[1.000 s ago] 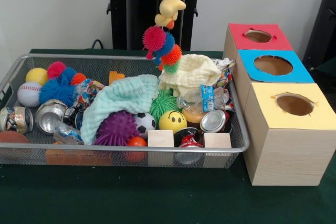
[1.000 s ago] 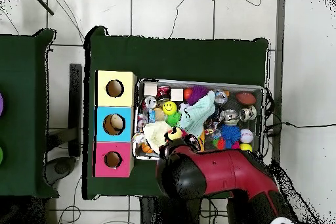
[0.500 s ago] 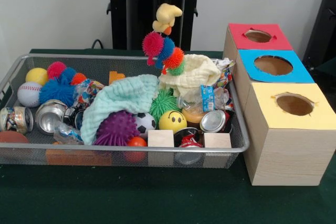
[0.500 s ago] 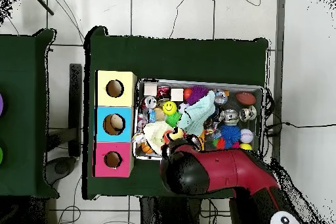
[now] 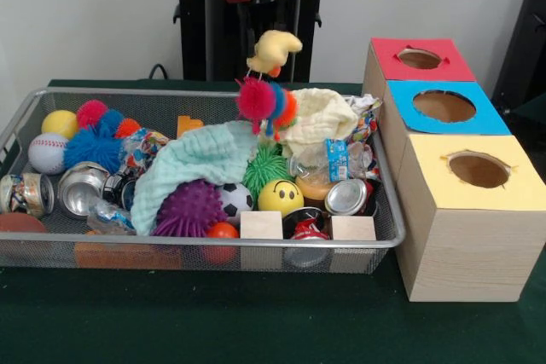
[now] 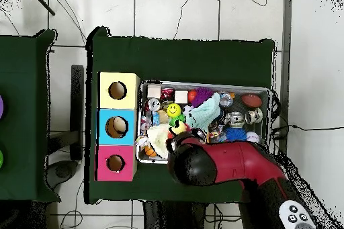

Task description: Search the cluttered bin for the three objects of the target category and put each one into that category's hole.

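Green cloth table (image 5: 256, 321), pale wall (image 5: 85, 14) behind; end effector (image 5: 271, 40) grips plush toy (image 5: 266, 83).

Bin (image 5: 34, 249) of clutter left of three boxes (image 5: 465, 210), toy caterpillar (image 5: 266, 91) dangling above cloths (image 5: 205, 155).

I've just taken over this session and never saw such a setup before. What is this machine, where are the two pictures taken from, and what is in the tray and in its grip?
The machine is a red and black robot arm. One picture faces it across the table; the other looks straight down. On the green table stands a wire tray full of balls, crushed cans, cloths and wooden blocks. Beside it are three boxes with holes: red, blue, yellow. A yellow plush duck and a toy caterpillar hang below the gripper, over the tray. Whether the gripper is closed on them is unclear.
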You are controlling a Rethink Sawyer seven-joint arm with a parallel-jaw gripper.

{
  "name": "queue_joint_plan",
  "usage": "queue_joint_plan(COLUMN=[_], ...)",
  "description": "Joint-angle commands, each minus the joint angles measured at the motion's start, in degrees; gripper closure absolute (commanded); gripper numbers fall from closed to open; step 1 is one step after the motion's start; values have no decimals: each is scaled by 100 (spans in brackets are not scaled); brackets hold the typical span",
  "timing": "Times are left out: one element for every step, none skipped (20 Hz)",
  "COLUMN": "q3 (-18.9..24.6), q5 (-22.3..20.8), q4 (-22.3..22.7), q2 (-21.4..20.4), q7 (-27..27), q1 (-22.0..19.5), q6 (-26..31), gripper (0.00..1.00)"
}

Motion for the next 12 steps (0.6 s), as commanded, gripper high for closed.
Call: queue_joint_plan(q3=[-40,-43,-64,-75,-93,-108,-131,-126,-132,-126,-130,-125], q5=[30,24,21,-4,-32,-38,-36,-41,-40,-38,-50,-56], q4=[-545,-541,-542,-548,-563,-582,-591,-615,-596,-571,-566,-548], q2=[243,237,226,210,196,172,169,201,226,253,277,302], q7=[298,307,331,333,336,335,352,357,385,403,405,408], q1=[-28,-24,-9,10,38,60,74,78,66,44,38,24], q6=[255,233,235,225,238,283,320,291,235,160,134,90], gripper=[0,0,0,0,0,0,0,0,0,0,0,0])
